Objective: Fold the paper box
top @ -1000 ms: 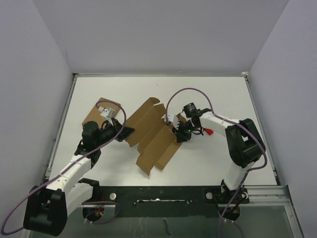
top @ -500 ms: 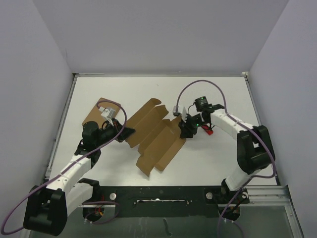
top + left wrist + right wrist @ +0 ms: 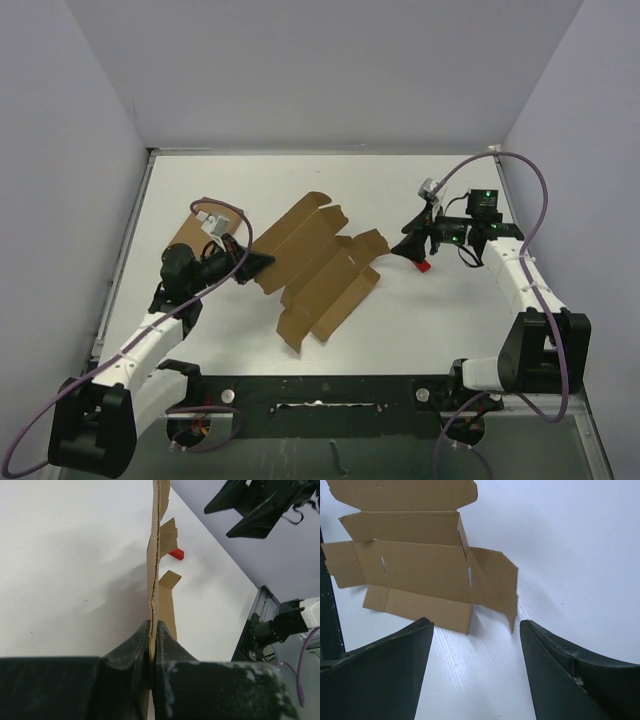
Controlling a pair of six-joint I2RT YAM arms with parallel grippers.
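Paper box (image 3: pixel 320 268) is held up as a bent die-cut sheet over the middle of the white desk (image 3: pixel 440 320) in your overhead view, running diagonally from lower left to upper right. Your left claw (image 3: pixel 262 264) is clenched on the sheet's left edge. A wider cardboard rectangle (image 3: pixel 185 235) lies at centre left, partly under the left arm. Your right claw (image 3: pixel 408 248) sits right of the sheet and apart from it, with a small red block (image 3: pixel 422 266) just below it in the frame.

From the left wrist, you see the paper box edge-on, rising from bottom centre to the top of the frame, pinched between the two dark fingers (image 3: pixel 135 645). The red block lies beyond it on the desk, and the right claw shows at upper right.

From the right wrist, the fingers (image 3: pixel 395 660) stand wide apart, released, with nothing between them. The sheet, with its slits and flaps, fills the upper left, its right-hand flap lifted slightly and casting a shadow.
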